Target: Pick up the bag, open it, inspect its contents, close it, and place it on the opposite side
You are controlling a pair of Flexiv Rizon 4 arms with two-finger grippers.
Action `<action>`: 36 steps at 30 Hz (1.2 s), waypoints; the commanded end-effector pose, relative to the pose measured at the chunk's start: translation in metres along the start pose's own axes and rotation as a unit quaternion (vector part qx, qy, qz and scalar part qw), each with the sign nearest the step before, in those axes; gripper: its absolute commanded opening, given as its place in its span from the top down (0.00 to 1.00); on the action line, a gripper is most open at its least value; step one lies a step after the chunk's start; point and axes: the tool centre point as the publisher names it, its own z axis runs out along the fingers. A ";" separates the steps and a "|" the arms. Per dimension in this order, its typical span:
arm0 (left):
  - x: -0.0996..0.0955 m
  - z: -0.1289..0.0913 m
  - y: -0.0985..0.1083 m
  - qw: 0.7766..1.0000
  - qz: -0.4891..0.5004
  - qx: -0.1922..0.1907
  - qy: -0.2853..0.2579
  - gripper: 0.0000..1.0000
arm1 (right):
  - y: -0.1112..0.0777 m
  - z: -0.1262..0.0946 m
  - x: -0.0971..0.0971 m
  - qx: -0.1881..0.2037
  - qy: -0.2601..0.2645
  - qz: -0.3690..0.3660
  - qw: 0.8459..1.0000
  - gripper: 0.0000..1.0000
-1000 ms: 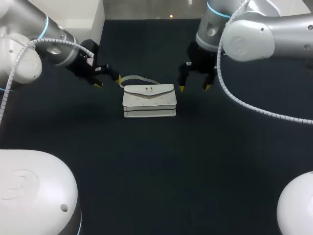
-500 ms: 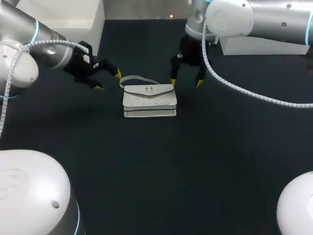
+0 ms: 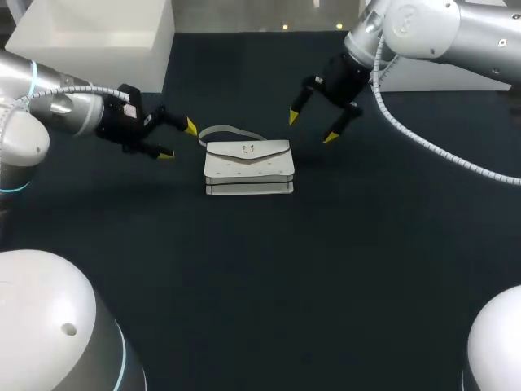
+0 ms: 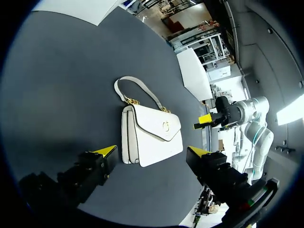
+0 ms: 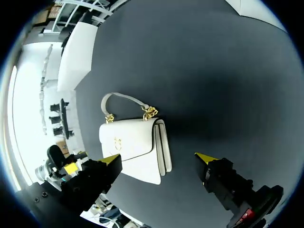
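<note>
A white handbag (image 3: 248, 166) lies flat on the dark table, flap shut with a gold clasp, its curved handle (image 3: 228, 132) pointing away from me. My left gripper (image 3: 177, 140) hovers open just left of the handle, touching nothing. To the bag's upper right, my right gripper (image 3: 311, 127) is also open and holds nothing. In the left wrist view the bag (image 4: 151, 135) lies ahead of the open gripper (image 4: 152, 151), and my other arm's yellow tip (image 4: 205, 118) shows beyond it. In the right wrist view the bag (image 5: 133, 147) lies ahead of the open gripper (image 5: 159, 158).
A white box (image 3: 98, 37) stands at the table's back left, and another white block (image 3: 440, 77) at the back right behind my right arm. Dark tabletop (image 3: 326, 269) stretches in front of the bag.
My right gripper has drawn back, away from the bag's right end. My left gripper has drawn slightly leftward. The bag has not moved.
</note>
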 end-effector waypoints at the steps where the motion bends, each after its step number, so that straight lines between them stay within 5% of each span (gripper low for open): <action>1: -0.006 0.006 -0.011 1.000 -0.006 -0.020 0.018 0.00 | -0.018 0.003 -0.003 -0.062 0.044 0.003 0.997 0.00; 10: -0.012 0.017 -0.016 0.995 -0.021 -0.080 0.064 0.00 | -0.025 0.011 0.001 -0.082 0.094 -0.012 0.992 0.00; 22: -0.014 0.019 -0.018 0.995 -0.024 -0.082 0.044 0.00 | -0.025 0.011 0.001 -0.082 0.094 -0.012 0.992 0.00; 28: -0.019 0.030 -0.021 0.986 -0.069 -0.098 0.116 0.00 | -0.024 0.026 0.007 -0.074 0.139 0.000 0.988 0.00; 36: -0.016 0.038 -0.017 0.980 -0.083 -0.109 0.146 0.00 | -0.011 0.036 0.008 -0.076 0.173 0.006 0.982 0.00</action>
